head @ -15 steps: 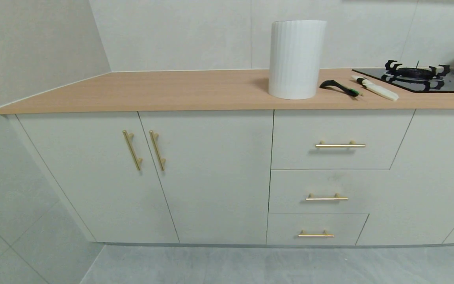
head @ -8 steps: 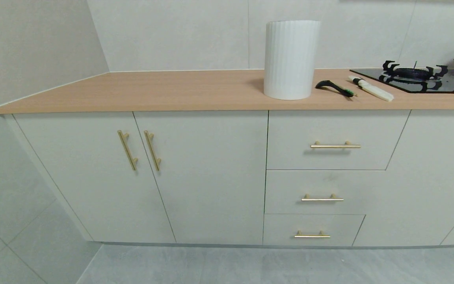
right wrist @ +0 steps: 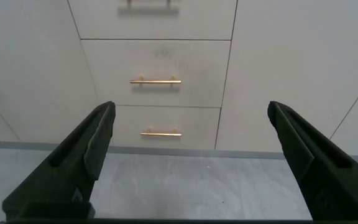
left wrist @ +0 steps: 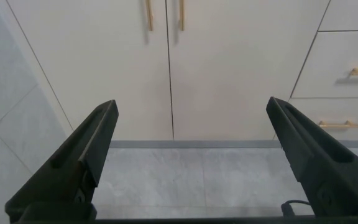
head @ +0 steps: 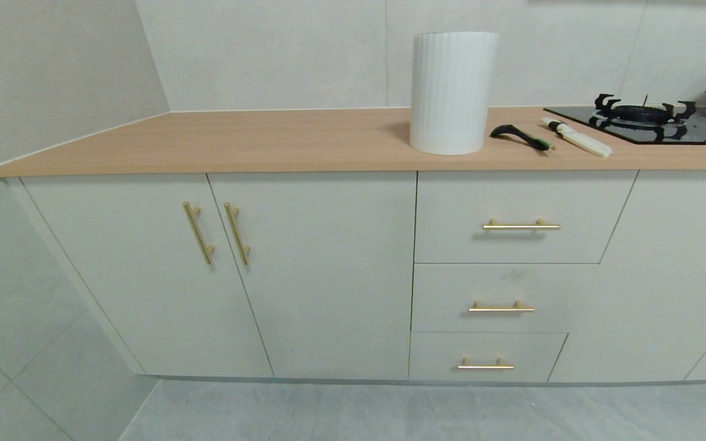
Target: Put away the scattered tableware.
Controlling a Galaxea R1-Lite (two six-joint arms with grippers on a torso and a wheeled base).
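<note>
Nothing moved, left pincer and right pincer released before cabinets, head view adds knife, scoop, canister

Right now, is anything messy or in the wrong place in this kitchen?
Yes, a little. A black tool and a white tool lie loose and slanted on the counter, between the holder and the stove, instead of being put away. Nothing looks spilled or broken, and the drawers are shut.

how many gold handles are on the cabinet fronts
5 gold metal bar handles: two upright on the pale double doors; three level, top, middle, bottom, on the stacked drawers.
</note>
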